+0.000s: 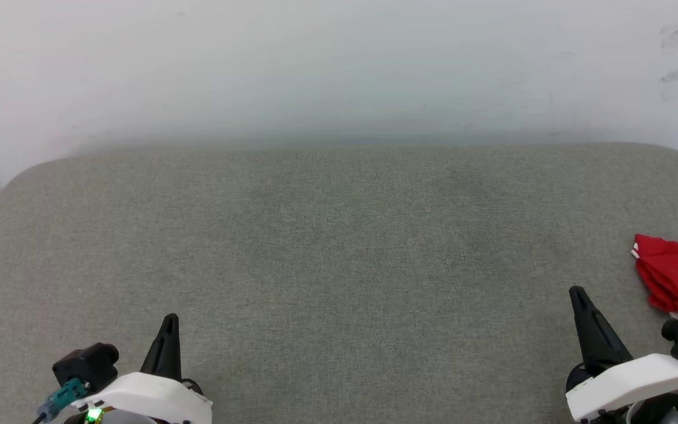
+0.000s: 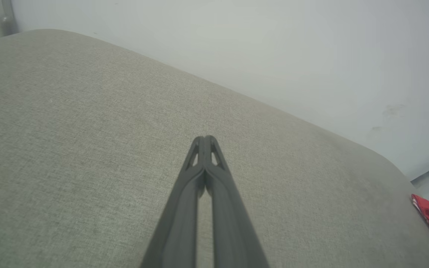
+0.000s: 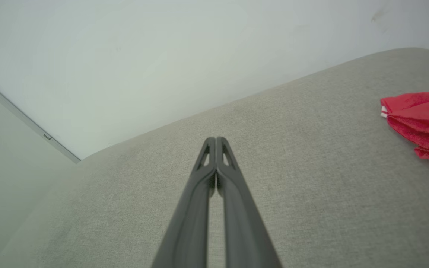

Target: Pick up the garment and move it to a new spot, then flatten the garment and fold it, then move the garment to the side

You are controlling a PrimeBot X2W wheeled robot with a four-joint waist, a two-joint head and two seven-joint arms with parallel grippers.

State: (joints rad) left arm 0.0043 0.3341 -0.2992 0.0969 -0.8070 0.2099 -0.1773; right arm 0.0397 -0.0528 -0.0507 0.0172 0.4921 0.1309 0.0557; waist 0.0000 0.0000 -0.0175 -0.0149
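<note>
We have both claws pinched closed on nothing: left gripper (image 2: 204, 138) and right gripper (image 3: 216, 139) each have fingertips meeting, above the grey fabric surface (image 1: 339, 247). Garment (image 1: 677, 277) lies bunched at the surface's right edge, near our right gripper, clear of its fingers, well apart from the left.

Nothing legible anywhere: no text, label, brand or number. The red garment (image 1: 677, 277) at three o'clock shows plain cloth (white trim (image 1: 635, 252) at one corner).
</note>
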